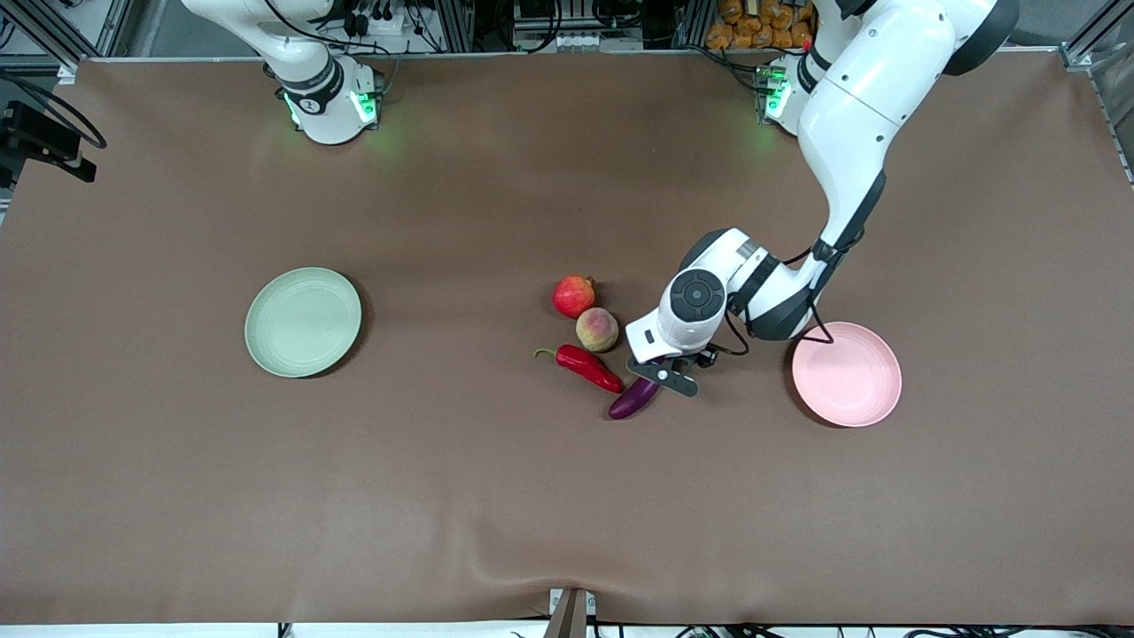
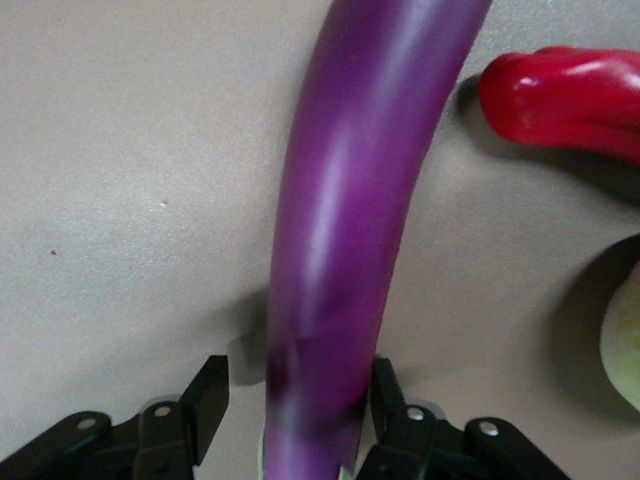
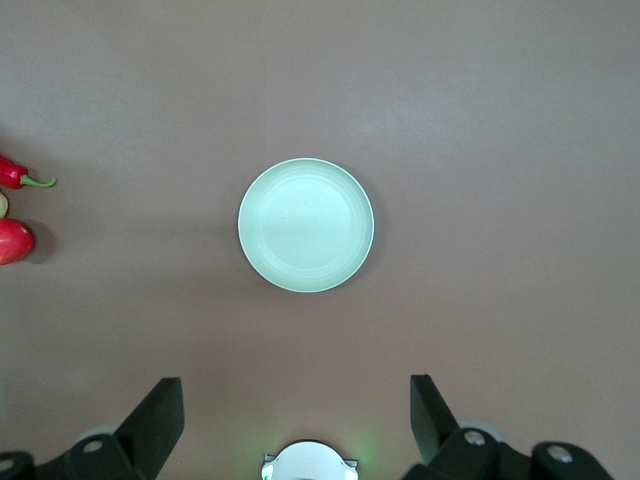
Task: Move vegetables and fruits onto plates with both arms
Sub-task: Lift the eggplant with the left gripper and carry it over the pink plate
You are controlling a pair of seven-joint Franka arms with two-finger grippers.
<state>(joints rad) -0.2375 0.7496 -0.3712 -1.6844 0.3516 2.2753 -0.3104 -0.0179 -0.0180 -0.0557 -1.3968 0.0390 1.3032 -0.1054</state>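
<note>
Glossy purple eggplant (image 2: 345, 230) (long, curved) straddled by left gripper (image 2: 296, 400), unclear if clamped, right gripper (image 3: 297, 412) released.

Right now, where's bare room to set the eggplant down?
Both plates are bare: the pink plate beside the left gripper, the green plate under the right gripper. Crowded spot: eggplant, chili, peach, pomegranate clustered mid-table.

The front camera looks down from high over the whole brown cloth-covered surface (image 1: 177, 496), facing the bases. The left wrist camera sits close above the glossy purple eggplant (image 2: 350, 250). The right wrist camera looks straight down from high on the pale green round plate (image 3: 306, 225), which the front view shares.
</note>
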